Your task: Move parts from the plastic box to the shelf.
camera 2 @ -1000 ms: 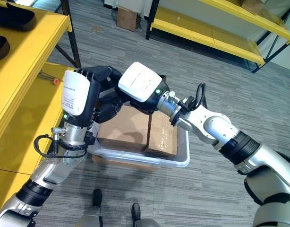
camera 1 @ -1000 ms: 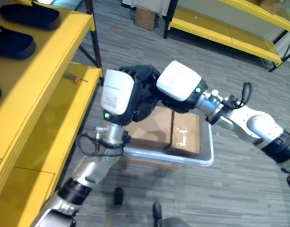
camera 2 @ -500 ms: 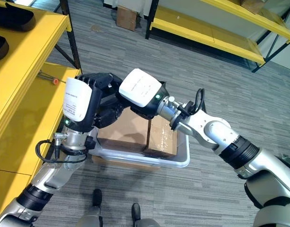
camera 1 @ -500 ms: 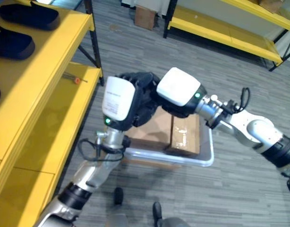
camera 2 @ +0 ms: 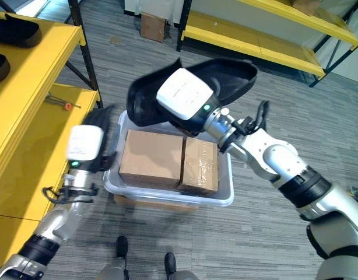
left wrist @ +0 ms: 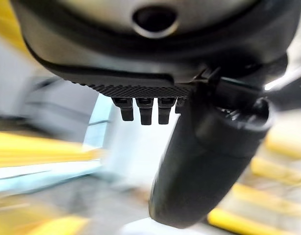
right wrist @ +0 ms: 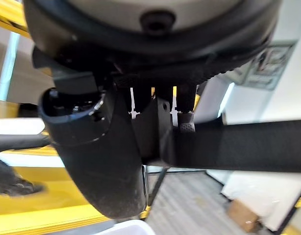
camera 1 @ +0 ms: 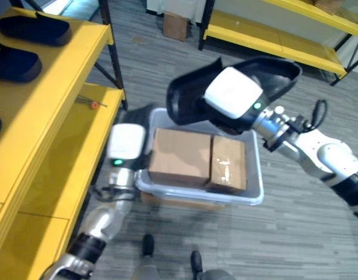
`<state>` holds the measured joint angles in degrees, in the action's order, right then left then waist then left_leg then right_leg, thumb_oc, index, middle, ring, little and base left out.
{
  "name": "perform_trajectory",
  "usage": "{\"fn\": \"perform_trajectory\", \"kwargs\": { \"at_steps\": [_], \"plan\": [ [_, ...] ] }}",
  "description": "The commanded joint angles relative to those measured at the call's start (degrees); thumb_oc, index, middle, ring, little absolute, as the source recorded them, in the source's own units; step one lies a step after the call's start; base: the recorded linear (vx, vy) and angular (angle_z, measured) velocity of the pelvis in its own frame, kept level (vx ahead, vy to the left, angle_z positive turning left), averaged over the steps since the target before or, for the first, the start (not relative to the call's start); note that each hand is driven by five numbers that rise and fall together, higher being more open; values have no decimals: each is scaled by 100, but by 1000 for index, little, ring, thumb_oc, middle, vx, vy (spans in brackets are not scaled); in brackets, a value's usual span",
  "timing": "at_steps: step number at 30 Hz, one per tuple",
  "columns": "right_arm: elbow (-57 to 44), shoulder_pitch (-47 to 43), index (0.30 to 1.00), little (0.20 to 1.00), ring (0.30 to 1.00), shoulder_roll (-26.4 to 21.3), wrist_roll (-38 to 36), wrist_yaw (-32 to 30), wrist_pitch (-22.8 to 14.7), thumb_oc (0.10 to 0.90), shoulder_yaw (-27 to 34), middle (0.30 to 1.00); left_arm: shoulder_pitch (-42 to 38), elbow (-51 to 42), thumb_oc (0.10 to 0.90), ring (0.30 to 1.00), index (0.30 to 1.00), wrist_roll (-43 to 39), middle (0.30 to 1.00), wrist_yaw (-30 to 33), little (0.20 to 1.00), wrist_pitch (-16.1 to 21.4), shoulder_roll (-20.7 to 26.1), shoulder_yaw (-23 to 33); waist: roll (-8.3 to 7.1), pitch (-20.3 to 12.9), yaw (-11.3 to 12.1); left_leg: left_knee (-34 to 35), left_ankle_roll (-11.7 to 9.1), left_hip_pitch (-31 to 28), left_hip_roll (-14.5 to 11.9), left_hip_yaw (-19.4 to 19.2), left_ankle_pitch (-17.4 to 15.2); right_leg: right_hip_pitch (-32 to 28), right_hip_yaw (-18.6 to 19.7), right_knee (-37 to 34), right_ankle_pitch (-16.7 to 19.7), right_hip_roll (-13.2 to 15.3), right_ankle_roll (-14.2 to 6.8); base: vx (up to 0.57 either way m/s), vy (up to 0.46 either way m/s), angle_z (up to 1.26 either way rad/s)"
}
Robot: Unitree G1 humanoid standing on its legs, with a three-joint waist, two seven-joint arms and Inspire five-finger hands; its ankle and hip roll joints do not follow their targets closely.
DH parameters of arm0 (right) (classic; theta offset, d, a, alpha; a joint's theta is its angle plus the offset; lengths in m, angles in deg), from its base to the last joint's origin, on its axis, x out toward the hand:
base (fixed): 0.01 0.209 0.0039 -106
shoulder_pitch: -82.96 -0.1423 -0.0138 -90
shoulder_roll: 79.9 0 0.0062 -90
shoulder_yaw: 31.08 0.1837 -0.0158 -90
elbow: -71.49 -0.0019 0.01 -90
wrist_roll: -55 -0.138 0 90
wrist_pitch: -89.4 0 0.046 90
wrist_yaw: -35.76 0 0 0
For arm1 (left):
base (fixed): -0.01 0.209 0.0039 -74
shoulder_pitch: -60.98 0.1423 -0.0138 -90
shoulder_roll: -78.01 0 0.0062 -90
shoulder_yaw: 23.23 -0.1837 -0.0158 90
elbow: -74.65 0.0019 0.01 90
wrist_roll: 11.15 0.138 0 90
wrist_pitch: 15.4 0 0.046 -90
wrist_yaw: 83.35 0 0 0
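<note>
Item: long black curved plastic part [camera 1: 237, 87], clasped in my right hand [camera 2: 185, 99] with fingers curled round it, raised above the pale grey plastic box [camera 1: 258, 186]. Box contents: two brown cardboard cartons [camera 1: 182, 157]. My left hand [camera 1: 125, 146] is moving quickly by the box's left rim, fingers relaxed, holding nothing. Yellow shelf [camera 1: 45, 111] on my left carries similar black parts [camera 1: 16, 61].
</note>
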<state>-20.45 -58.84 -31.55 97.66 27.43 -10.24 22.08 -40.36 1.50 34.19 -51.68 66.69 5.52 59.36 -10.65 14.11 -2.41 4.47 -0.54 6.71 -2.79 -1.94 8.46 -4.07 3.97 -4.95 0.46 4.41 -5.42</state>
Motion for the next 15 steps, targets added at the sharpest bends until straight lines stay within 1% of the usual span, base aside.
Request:
{"fn": "perform_trajectory", "kwargs": {
  "at_steps": [1,15],
  "plan": [
    [270,46,300,300,300,63,-97,-532,245,400,402,300,118,-132,900,1000,1000,196,1000,376,1000,185,491,-308,-121,-1479,108,44,-142,-420,-377,63,-711,600,49,439,-165,-98,7,11,4,11],
    [229,94,300,300,300,44,-30,-485,244,400,436,300,175,-115,900,1000,1000,243,1000,358,1000,145,480,-270,-110,-1484,119,43,-132,-451,-365,87,-733,559,41,441,-192,-86,6,5,1,3]
  ]
}}
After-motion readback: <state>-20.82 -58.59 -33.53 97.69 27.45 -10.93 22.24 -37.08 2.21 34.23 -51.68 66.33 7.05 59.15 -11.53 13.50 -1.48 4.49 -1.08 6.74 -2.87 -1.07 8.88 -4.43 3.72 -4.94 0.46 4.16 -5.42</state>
